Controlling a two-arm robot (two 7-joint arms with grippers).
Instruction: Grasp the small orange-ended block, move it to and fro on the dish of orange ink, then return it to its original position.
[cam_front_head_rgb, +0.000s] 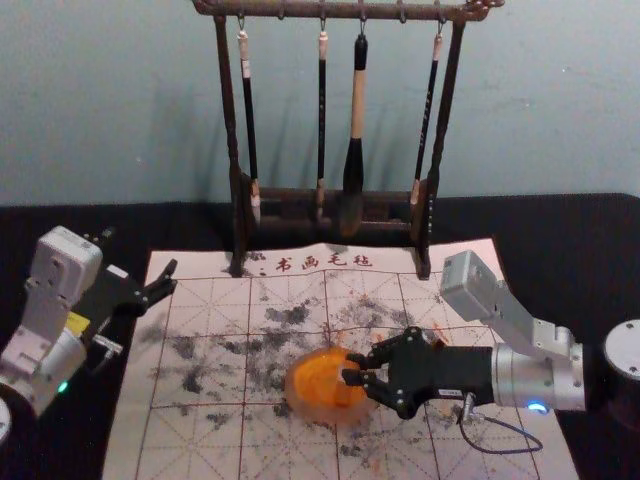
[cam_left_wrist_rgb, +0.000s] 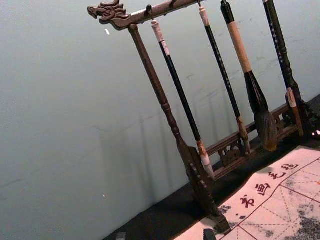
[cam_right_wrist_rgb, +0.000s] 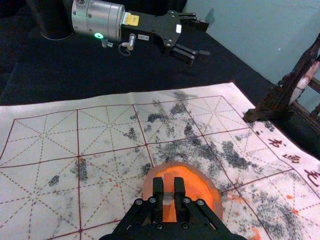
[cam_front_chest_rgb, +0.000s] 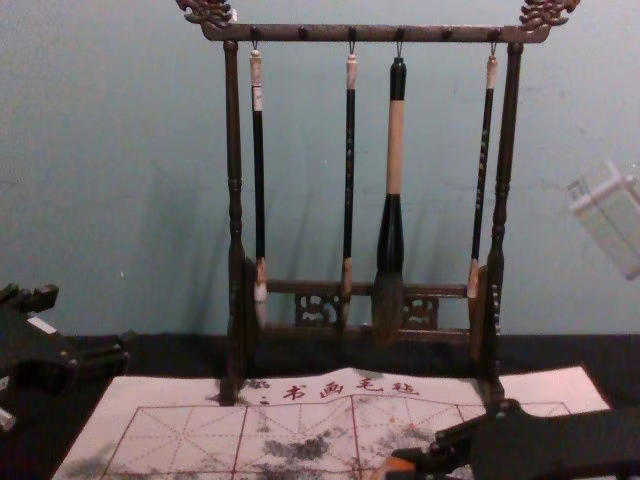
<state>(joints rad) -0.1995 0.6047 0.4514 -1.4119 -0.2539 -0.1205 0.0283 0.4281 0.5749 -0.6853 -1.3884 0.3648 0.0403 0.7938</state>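
The small orange-ended block (cam_right_wrist_rgb: 168, 184) is up between the tips of the right gripper (cam_front_head_rgb: 352, 369), pinched from both sides, right over the dish of orange ink (cam_front_head_rgb: 310, 385). From here I can't tell whether its lower end touches the ink. The dish sits on the gridded mat (cam_front_head_rgb: 205, 440), a little left of its middle line and well in from its far edge, with its ink spread bright inside a paler, translucent rim. The right arm reaches in across the mat's right edge, low and nearly level, and a thin cable (cam_front_head_rgb: 500, 451) loops beneath it.

Around the dish the mat is smudged with grey and black patches, mostly toward the left and the far edge, with some small orange specks too. Red characters (cam_front_head_rgb: 322, 262) run along the far edge.

Over by the far left corner of the mat, the left gripper (cam_front_head_rgb: 174, 278) hangs idle, its two fingers spread apart.

A dark carved wooden rack (cam_front_chest_rgb: 234, 150) stands at the far edge, its feet on the mat. Four brushes hang from it: three slim ones and, third from the left, a thick brush (cam_front_chest_rgb: 395, 150) with a pale wooden handle. Black cloth (cam_front_head_rgb: 560, 235) lies around the mat, and behind it all is a blue-green wall (cam_front_head_rgb: 120, 100).
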